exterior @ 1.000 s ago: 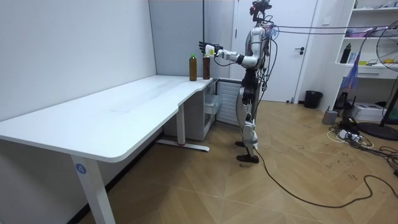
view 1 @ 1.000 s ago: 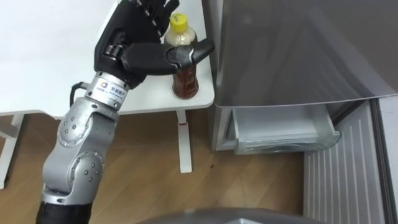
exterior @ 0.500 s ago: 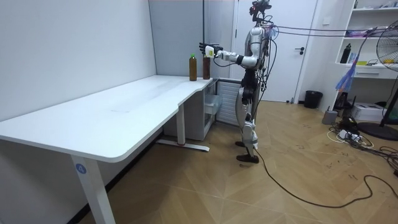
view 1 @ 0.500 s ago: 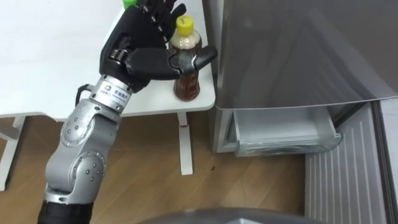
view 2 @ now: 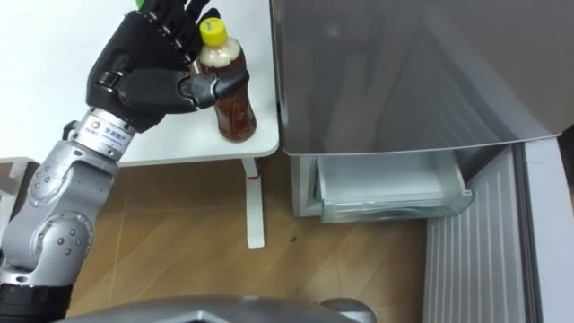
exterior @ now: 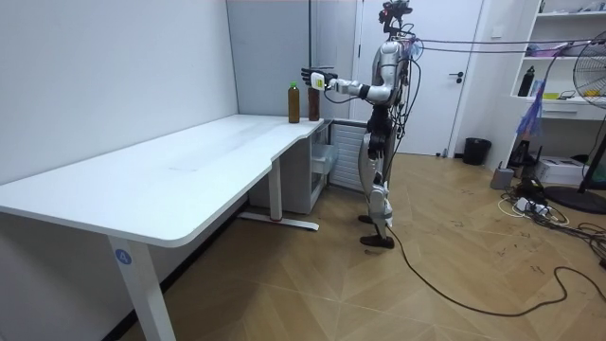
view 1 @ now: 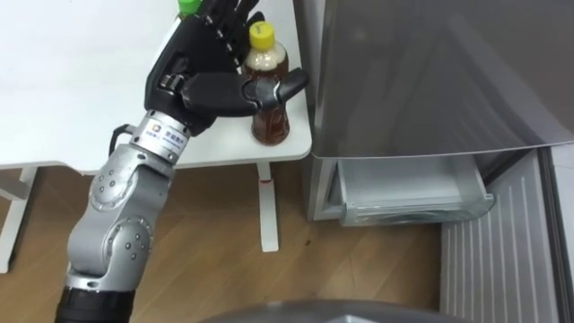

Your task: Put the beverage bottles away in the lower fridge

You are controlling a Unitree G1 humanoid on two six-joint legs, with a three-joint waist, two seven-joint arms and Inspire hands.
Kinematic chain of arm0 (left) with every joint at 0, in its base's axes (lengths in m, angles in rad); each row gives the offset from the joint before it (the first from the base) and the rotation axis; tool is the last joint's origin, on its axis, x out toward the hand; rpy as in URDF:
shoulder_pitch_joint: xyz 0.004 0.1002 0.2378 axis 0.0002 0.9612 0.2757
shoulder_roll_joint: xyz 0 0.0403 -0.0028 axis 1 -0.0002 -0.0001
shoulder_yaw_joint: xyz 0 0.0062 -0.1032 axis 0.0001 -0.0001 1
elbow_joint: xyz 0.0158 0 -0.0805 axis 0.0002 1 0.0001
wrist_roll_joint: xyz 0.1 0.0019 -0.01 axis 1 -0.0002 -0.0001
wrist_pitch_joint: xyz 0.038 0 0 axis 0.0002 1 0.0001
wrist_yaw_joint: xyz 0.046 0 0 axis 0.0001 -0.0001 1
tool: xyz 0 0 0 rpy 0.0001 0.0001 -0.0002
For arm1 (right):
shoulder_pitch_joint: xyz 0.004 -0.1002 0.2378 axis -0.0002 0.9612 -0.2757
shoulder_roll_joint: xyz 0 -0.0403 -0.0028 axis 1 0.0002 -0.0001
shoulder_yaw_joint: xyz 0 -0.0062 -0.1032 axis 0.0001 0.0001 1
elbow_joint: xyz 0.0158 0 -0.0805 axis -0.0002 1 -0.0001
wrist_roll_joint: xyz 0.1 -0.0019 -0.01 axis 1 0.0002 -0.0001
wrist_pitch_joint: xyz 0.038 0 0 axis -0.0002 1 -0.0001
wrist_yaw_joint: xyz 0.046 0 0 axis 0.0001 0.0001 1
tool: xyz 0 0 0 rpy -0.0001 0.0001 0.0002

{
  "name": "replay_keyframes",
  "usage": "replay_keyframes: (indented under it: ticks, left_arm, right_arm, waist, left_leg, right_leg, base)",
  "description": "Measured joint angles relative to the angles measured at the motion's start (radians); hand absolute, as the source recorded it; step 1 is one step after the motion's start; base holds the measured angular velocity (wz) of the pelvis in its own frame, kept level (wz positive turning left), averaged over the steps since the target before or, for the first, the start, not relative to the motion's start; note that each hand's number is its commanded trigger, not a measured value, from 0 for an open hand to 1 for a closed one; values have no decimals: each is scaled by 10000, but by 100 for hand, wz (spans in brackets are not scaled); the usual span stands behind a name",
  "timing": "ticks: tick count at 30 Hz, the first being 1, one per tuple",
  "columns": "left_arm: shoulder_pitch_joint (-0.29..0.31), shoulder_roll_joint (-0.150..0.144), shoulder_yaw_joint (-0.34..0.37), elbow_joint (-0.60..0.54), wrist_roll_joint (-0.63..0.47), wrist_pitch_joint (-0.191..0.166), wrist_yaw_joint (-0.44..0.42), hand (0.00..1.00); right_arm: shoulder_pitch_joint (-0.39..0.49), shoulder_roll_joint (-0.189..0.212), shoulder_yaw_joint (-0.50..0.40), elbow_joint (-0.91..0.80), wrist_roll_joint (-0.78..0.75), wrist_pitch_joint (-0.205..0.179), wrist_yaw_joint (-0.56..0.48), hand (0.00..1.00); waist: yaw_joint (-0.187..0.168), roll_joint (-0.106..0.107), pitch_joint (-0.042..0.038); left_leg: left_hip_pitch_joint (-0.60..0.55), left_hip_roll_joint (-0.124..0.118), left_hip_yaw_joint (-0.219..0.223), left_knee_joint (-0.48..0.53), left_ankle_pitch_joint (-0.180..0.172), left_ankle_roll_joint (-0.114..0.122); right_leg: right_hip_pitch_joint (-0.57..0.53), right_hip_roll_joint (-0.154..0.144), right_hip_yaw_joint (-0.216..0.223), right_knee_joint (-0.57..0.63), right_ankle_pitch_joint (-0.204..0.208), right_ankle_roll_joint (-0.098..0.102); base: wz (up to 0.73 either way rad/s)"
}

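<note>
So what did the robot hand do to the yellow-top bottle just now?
Hardly anything. The left robot hand crept a little closer round the yellow-capped bottle, and its thumb sits slightly lower across the front; its fingers are straight behind. The bottle has not been lifted and stands on the same corner of the table. The green-capped bottle and the fridge stayed put.

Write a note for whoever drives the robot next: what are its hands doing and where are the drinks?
Left robot hand: open around the yellow-capped bottle, thumb across its front, fingers behind, no grip yet.
Both bottles stand on the corner of the white table by the fridge; green-capped bottle farther back.
Lower drawer: open, looks empty.
Done: nothing stored. Left: grasp, store both.
</note>
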State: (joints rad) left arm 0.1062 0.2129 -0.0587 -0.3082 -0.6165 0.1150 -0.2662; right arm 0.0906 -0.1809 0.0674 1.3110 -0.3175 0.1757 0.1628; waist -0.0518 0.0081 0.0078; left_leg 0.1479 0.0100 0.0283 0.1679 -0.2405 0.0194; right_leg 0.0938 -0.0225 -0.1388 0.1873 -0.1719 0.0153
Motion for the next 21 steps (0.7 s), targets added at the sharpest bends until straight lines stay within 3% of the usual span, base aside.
replay_keyframes:
  ticks: [21]
  left_arm:
    - [-33, 3, -8, -53, 2191, -496, 11, 0]
  right_arm:
    - [36, -73, -44, -3, -30, -5, 243, 0]
  waist:
    - [-15, 30, -12]
  left_leg:
    - [-68, 39, -10, -15, -3, -5]
  right_leg:
    - [-86, 48, 21, 7, -16, -27]
  base:
    - [0]
